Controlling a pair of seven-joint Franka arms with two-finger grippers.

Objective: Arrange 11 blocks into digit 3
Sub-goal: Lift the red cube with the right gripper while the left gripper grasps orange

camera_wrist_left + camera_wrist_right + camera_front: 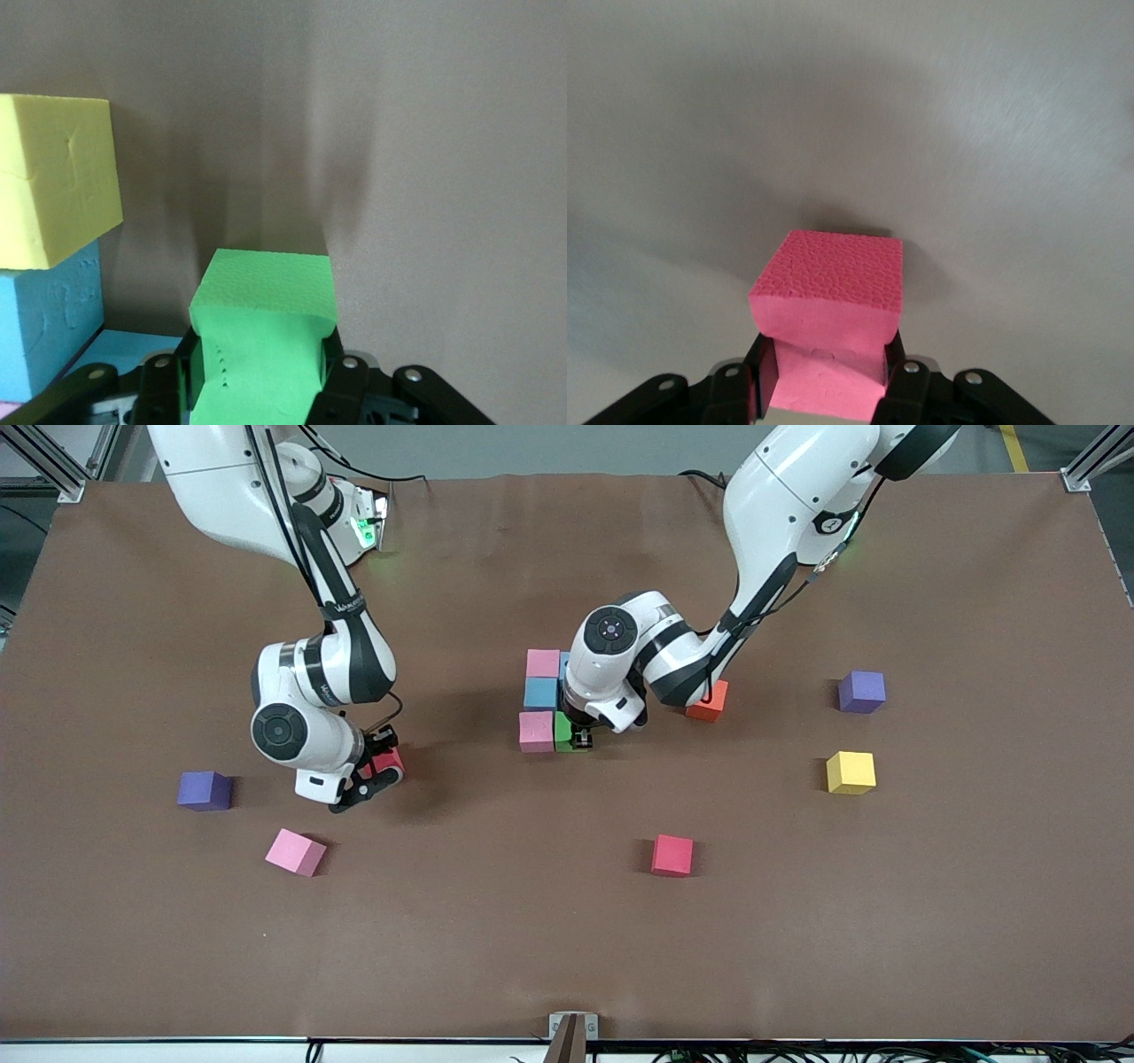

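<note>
In the front view, the left hand [580, 740] was seen low over the middle of the counter [532, 939], clenched on a green cube [564, 732]. That cube was set just beside a pink cube [536, 732], toward the left arm's end. A blue cube [540, 693] and a second pink cube [543, 662] lay in a line farther from the camera, touching one another. An orange cube [709, 701] was partly hidden by the left arm. A purple cube [862, 692] and a yellow cube [850, 772] lay apart toward the left arm's end, and a red cube [672, 856] lay alone nearer the camera. The right hand [376, 775] was seen low toward the right arm's end, clenched on a second red cube [388, 762]. Another purple cube [205, 790] and a third pink cube [296, 852] lay near it.

In the left wrist view, the green cube [263, 328] was seen gripped between the fingers [341, 390], which were pressed into its foam. A yellow cube [53, 190] and a blue cube [44, 319] were seen beside it.

In the right wrist view, the cube [828, 319] looked pinkish red and was seen squeezed between the fingers [904, 385], held above the counter.
</note>
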